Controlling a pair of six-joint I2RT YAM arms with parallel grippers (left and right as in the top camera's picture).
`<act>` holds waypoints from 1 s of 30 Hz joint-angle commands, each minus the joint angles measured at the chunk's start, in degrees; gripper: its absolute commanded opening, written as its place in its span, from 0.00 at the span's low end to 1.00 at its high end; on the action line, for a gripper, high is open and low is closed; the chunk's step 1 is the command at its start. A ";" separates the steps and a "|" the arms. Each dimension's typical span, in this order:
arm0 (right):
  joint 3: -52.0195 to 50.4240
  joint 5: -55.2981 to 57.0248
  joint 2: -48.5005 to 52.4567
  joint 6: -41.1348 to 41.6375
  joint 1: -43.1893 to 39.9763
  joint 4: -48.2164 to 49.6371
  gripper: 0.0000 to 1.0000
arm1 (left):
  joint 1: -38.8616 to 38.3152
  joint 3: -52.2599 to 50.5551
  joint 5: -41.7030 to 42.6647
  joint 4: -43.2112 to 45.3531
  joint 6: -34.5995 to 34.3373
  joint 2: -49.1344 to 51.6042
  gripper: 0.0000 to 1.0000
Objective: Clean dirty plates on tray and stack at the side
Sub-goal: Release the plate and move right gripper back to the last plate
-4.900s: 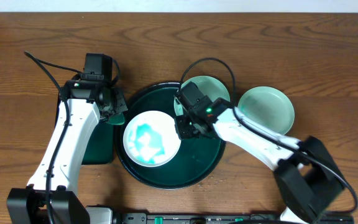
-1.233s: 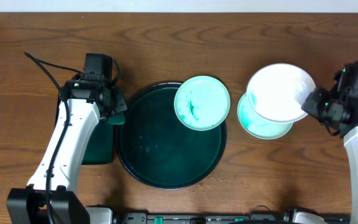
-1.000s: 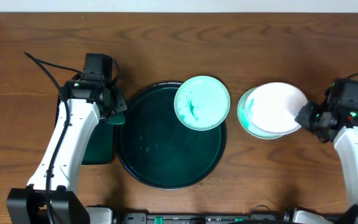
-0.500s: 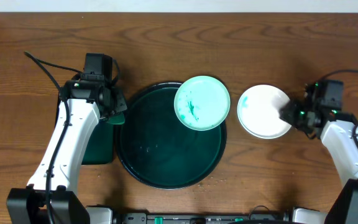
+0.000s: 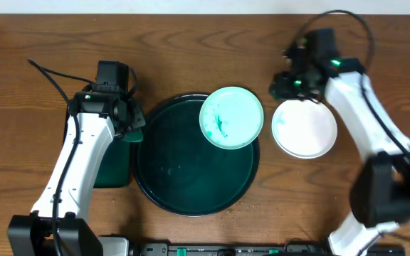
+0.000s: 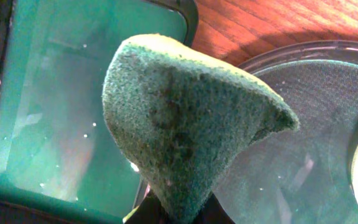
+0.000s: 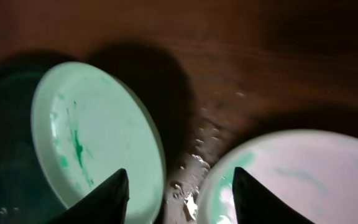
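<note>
The large round dark green tray [image 5: 184, 178] lies mid-table. One mint plate with teal smears [image 5: 231, 117] rests on its upper right rim; it also shows in the right wrist view [image 7: 95, 140]. Two plates are stacked on the wood to the right, a white one on top [image 5: 305, 129], also in the right wrist view [image 7: 297, 177]. My right gripper [image 5: 285, 87] is open and empty, hovering above the gap between the smeared plate and the stack. My left gripper [image 5: 127, 122] is shut on a green sponge [image 6: 185, 118] at the tray's left rim [image 6: 303, 53].
A smaller rectangular dark green tray [image 5: 109, 171] lies under my left arm, seen wet in the left wrist view [image 6: 73, 106]. Water drops lie on the wood between the plates [image 7: 194, 162]. Bare wood surrounds the trays.
My right gripper set the white plate onto the plate at the right, let go, and moved up and left toward the smeared plate. My left arm has not moved.
</note>
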 commanded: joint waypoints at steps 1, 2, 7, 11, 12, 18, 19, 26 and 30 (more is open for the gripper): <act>2.38 -2.14 6.12 -4.48 2.27 -1.07 0.49 | 0.13 0.83 -0.20 -0.15 -0.11 0.02 0.07; 2.38 -3.02 7.37 -4.63 2.75 -1.01 0.48 | 0.13 0.83 -0.20 -0.17 -0.11 0.02 0.07; 2.38 -6.10 11.56 -5.62 4.79 -0.76 0.42 | 0.13 0.83 -0.20 -0.13 -0.11 0.02 0.08; 2.38 -6.10 12.22 -5.57 5.66 -0.17 0.14 | 0.13 0.83 -0.20 -0.15 -0.11 0.02 0.07; 2.40 -6.12 12.22 -5.27 5.84 0.07 0.07 | 0.13 0.83 -0.20 -0.15 -0.11 0.02 0.07; 2.47 -10.69 12.17 -3.80 7.61 -0.17 0.01 | 0.13 0.83 -0.17 -0.15 -0.13 0.02 0.07; 2.47 -11.39 12.17 -3.10 8.13 -0.26 0.01 | 0.13 0.83 -0.17 -0.15 -0.17 0.02 0.07; 2.27 -9.70 12.20 8.85 14.99 -1.14 0.01 | -0.26 0.83 2.99 -0.11 -0.52 0.94 0.07; 0.57 -4.26 12.33 16.20 18.34 -0.22 0.01 | -0.31 0.72 2.97 -0.11 -0.52 1.84 0.07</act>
